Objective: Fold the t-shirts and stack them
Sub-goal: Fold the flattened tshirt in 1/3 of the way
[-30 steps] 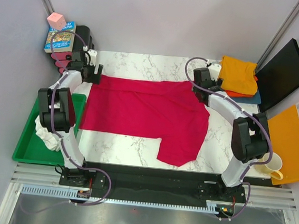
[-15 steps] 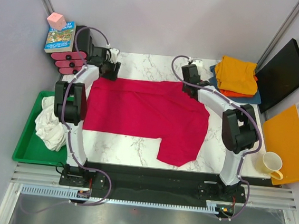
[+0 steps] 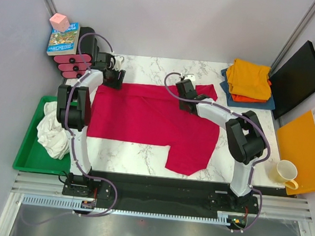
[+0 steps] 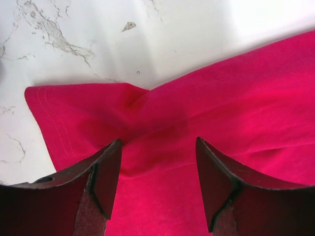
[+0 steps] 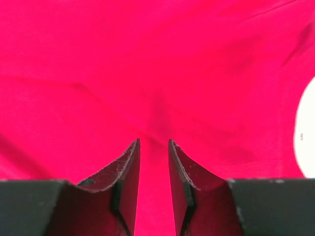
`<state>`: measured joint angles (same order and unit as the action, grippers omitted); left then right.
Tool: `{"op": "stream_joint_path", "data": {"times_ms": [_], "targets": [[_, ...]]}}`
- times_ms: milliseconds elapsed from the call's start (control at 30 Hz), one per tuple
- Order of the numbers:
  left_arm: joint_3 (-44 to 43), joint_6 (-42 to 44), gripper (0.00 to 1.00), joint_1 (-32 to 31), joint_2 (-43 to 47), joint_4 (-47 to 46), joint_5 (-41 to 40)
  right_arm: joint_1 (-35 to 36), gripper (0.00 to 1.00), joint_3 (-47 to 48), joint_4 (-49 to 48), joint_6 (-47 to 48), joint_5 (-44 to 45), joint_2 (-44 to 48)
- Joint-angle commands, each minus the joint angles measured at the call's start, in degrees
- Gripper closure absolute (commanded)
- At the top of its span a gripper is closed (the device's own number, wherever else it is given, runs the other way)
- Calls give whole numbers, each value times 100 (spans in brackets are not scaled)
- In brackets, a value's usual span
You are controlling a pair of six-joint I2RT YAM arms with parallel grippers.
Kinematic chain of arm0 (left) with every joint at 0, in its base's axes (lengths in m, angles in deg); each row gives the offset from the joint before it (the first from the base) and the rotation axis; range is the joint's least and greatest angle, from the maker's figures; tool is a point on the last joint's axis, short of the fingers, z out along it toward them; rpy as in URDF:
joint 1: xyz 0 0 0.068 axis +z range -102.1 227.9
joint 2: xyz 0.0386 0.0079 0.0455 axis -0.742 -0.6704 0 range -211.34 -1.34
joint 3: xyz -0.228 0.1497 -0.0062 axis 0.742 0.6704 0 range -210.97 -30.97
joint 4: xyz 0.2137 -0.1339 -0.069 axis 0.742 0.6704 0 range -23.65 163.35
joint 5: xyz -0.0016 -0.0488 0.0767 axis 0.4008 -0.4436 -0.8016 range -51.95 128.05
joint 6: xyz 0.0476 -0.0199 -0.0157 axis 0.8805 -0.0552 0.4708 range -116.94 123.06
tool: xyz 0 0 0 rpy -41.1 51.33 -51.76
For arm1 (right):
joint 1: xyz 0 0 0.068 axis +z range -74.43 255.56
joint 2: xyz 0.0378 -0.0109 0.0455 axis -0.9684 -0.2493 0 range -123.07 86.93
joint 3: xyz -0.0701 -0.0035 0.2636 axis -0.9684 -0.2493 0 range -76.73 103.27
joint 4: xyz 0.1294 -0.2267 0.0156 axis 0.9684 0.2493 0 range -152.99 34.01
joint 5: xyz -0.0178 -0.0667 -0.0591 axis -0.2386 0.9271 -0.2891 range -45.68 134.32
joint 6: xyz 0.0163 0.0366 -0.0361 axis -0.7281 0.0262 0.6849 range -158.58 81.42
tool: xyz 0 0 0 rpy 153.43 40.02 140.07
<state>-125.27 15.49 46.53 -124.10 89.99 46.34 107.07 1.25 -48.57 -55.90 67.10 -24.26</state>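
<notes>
The crimson-red short-sleeved cloth t-shirt (image 3: 146, 117) is spread flat on the white marble-patterned table (image 3: 151, 67), across the centre of the top view, with one flap reaching down towards the lower centre of the frame. The left gripper (image 4: 158, 140) is positioned over the shirt's upper left corner. Its jaws are spread wide, and a puckered fold of red cloth and a stitched hem are seen beyond them in the left wrist view. The right gripper (image 5: 153, 140) is positioned on the shirt's upper edge, right of centre in the top view. Its jaws are set close together with a narrow gap, and red cloth is seen through that gap. Whether the cloth is pinched cannot be told. A folded yellow-orange t-shirt (image 3: 251, 77) is stacked on a folded orange t-shirt (image 3: 248, 98) and a folded blue t-shirt (image 3: 266, 103) at the upper right of the table. A crumpled white t-shirt (image 3: 53, 130) is held in the green plastic tray (image 3: 25, 158) at the left of the frame.
</notes>
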Motion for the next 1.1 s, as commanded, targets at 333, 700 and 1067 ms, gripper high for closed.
{"op": "stream_joint_path", "data": {"times_ms": [333,700,1067], "targets": [[254,-118,32,-30,86,-8,94,22,63,306,9,36,419,-815],[263,-109,32,-30,68,-8,111,31,100,314,-105,-26,762,-360],[246,-153,32,-39,42,-17,102,22,75,702,97,89,1017,-332]]}}
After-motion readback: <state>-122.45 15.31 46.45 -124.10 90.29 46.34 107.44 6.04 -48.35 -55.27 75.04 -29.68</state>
